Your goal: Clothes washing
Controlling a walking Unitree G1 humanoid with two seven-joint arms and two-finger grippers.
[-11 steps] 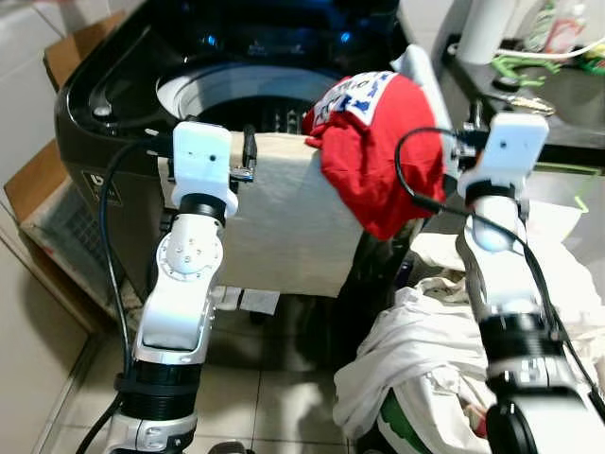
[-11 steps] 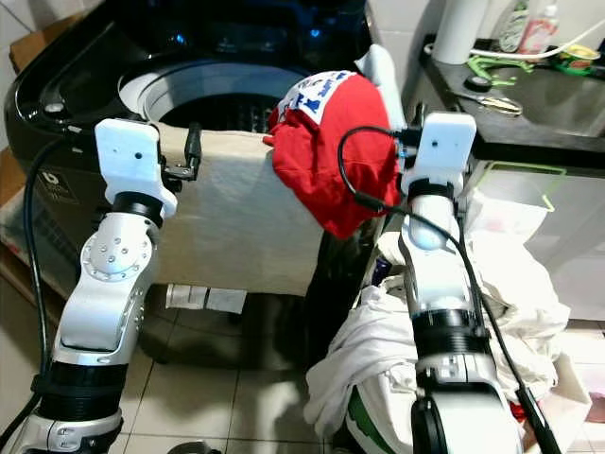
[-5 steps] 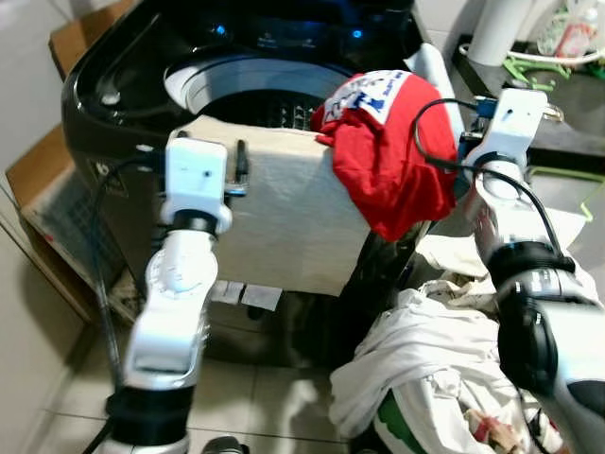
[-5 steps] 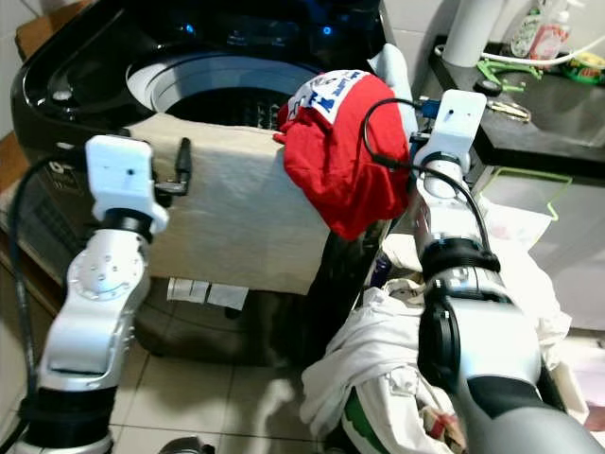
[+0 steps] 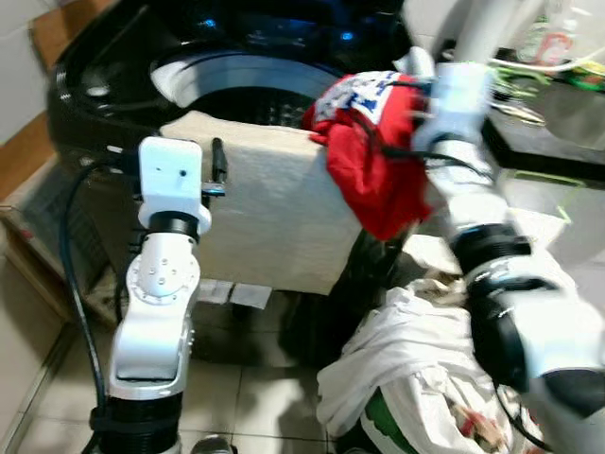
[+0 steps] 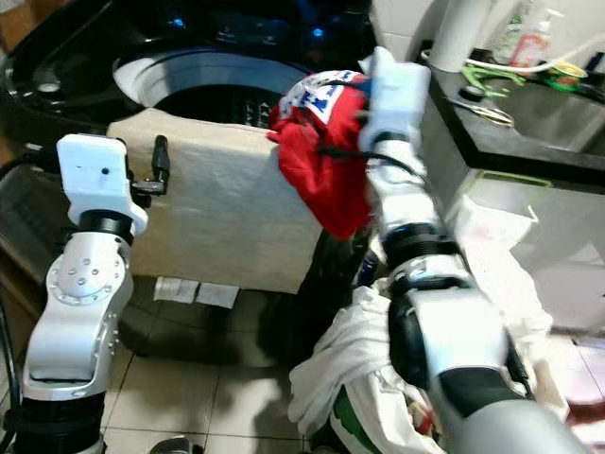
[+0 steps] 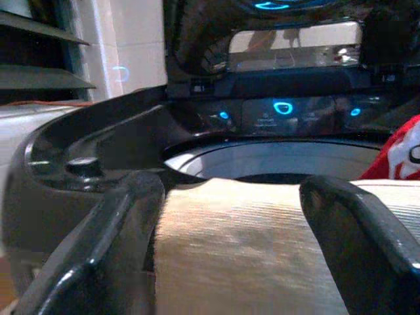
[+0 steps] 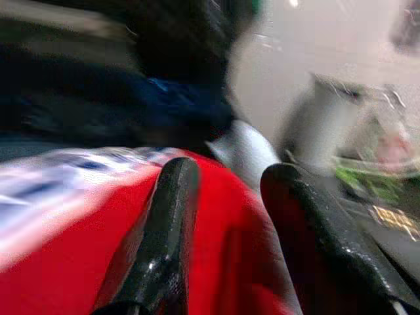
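Note:
A black top-loading washing machine (image 5: pixel 104 104) stands with its tub (image 5: pixel 241 95) uncovered. A beige towel (image 5: pixel 269 208) hangs over its front rim. A red garment (image 5: pixel 378 175) with a white and blue print is draped over the right front corner. My left gripper (image 7: pixel 230 197) is open at the towel's left upper edge, one finger (image 5: pixel 219 161) upright beside the cloth. My right gripper (image 8: pixel 230 174) is open just above the red garment, its fingers (image 8: pixel 164 223) spread over the cloth. The right arm (image 5: pixel 473 208) is blurred.
A heap of white laundry (image 5: pixel 416 359) lies on the floor at the right, under my right arm. A dark counter (image 6: pixel 539 113) with bottles, a green hanger and scissors stands to the right. A cardboard box (image 5: pixel 24 165) sits left of the machine. Tiled floor (image 5: pixel 255 397) lies below.
My right arm has swung left, and its wrist now sits over the top of the red garment. The left gripper stays at the towel's edge. The camera has shifted a little.

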